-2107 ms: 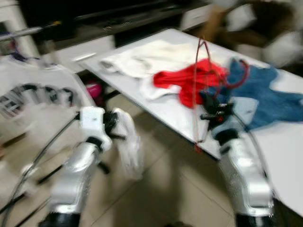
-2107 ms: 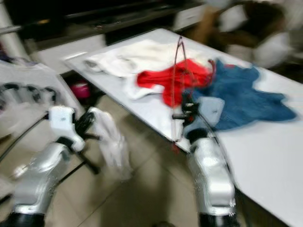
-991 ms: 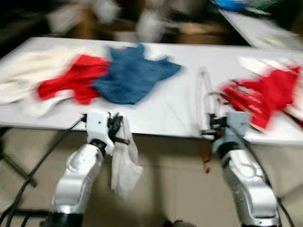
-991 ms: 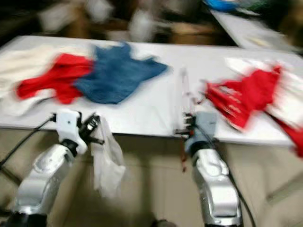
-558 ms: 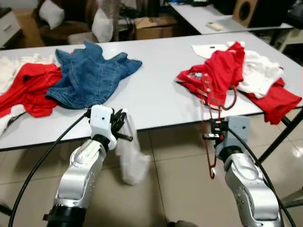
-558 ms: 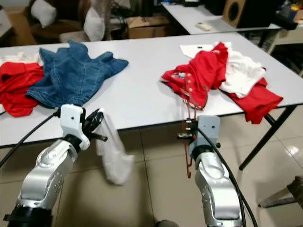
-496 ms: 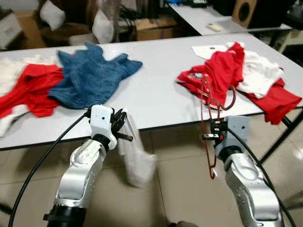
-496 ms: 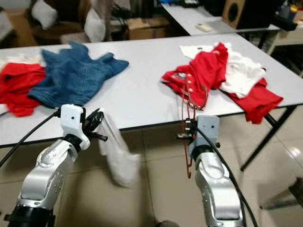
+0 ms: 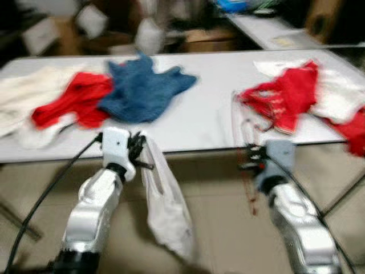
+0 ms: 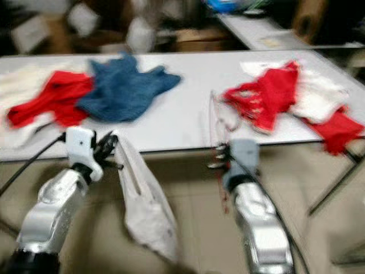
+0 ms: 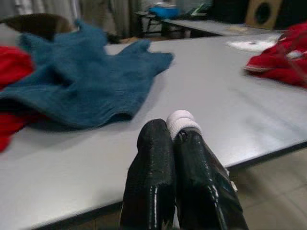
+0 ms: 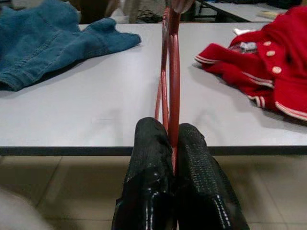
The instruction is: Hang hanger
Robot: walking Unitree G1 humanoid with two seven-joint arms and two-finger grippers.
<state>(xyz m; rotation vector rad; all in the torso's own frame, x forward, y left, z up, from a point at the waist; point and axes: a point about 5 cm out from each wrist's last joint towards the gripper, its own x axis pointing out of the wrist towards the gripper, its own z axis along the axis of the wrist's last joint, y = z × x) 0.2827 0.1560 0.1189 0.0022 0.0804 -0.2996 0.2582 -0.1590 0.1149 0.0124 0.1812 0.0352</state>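
Note:
My right gripper is shut on a red wire hanger, held upright at the near edge of the white table; the hanger looks blurred in the eye views. My left gripper is shut on a white garment that hangs down from its fingers toward the floor, just before the table edge. A bit of the white cloth pokes out between the black fingers.
On the table lie a blue denim garment, a red garment and white cloth at the left, and red and white clothes at the right. A second table and boxes stand behind. Tiled floor below.
The camera has swung, shifting the scene rightward and blurring it. The white garment now hangs lower and swings to the right. The hanger stays held upright.

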